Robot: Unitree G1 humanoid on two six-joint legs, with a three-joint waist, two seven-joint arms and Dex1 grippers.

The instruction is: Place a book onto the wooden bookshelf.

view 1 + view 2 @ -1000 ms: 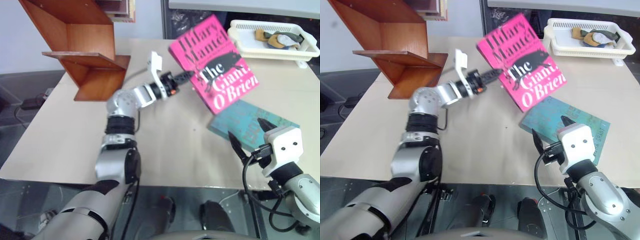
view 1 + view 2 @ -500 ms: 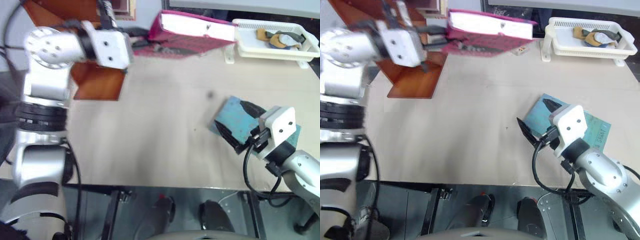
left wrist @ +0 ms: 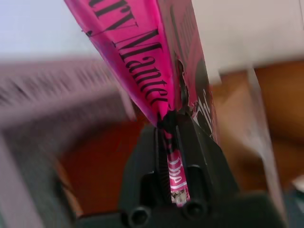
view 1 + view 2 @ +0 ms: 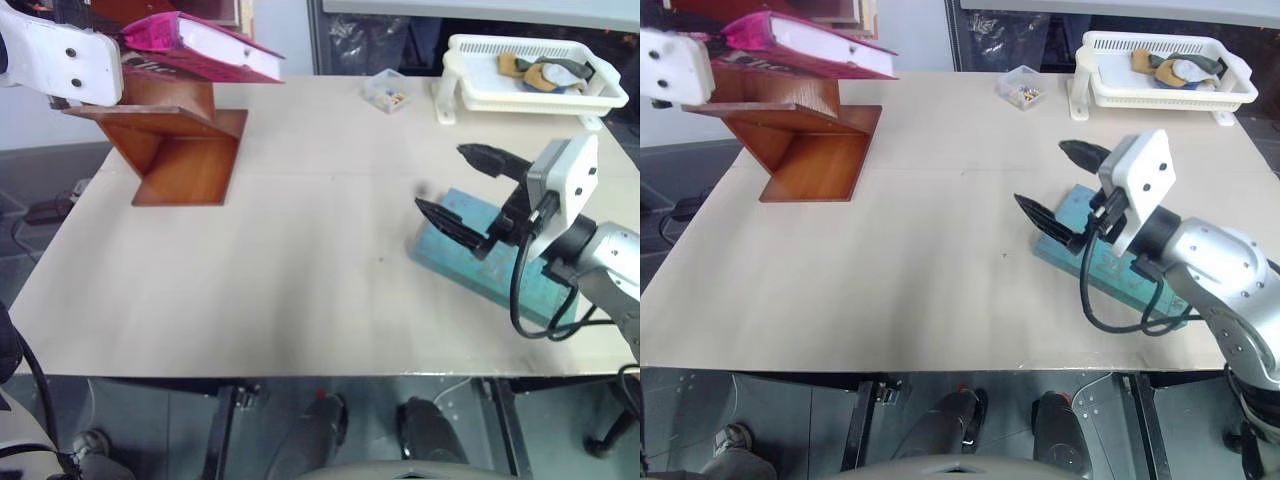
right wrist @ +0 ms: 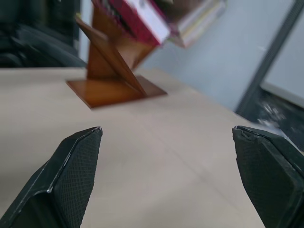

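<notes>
While the left gripper (image 3: 173, 156) stood clamped on the lower edge of the book (image 4: 205, 45), the volume hung nearly flat just above the upper boards of the wooden bookshelf (image 4: 170, 140), at the far left corner of the table (image 4: 300, 280). For a clean placement, the book would best be lowered until its cover met an angled board, with the spine settled toward the crook of the zigzag, and released only once the wood bore its weight; a release from the air risked a slide off the polished slope. The right gripper (image 4: 470, 185) hovered with its jaws spread wide and empty over the teal book (image 4: 500, 265), well apart from the shelf. The book was a bright pink paperback; its white page block faced the table, and black lettering ran along the spine.
</notes>
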